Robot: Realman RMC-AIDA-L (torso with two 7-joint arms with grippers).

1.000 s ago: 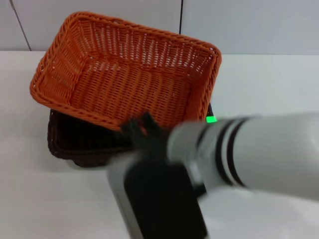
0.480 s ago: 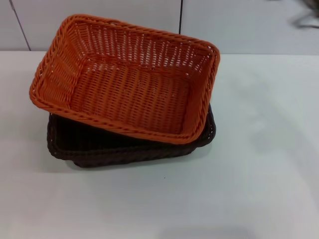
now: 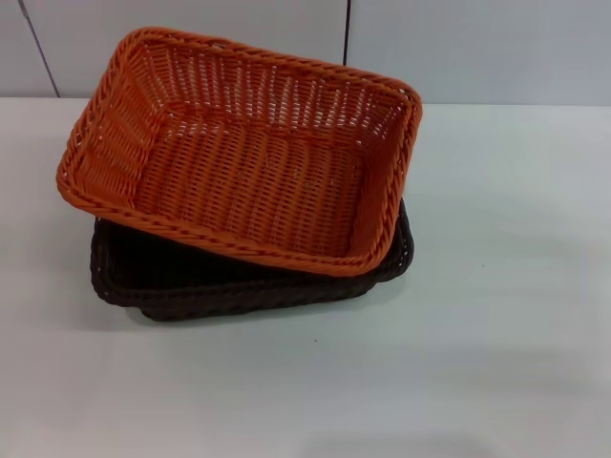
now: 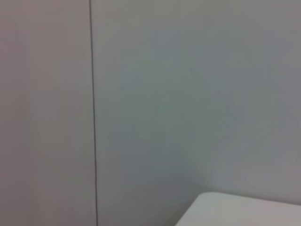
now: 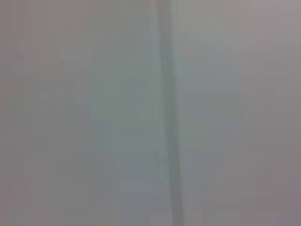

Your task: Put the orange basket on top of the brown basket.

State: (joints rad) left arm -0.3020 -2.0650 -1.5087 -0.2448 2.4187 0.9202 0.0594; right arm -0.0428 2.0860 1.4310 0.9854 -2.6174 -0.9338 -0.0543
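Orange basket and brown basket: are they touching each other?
Touching. The head view shows the orange basket resting askew on the brown basket, its rim overlapping with no gap visible.

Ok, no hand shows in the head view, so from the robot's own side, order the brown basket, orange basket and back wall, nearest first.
1. The brown basket: bottom of the stack, front rim poking out nearest the robot.
2. The orange basket: resting on it, skewed and shifted back.
3. The back wall: behind the table, farthest.
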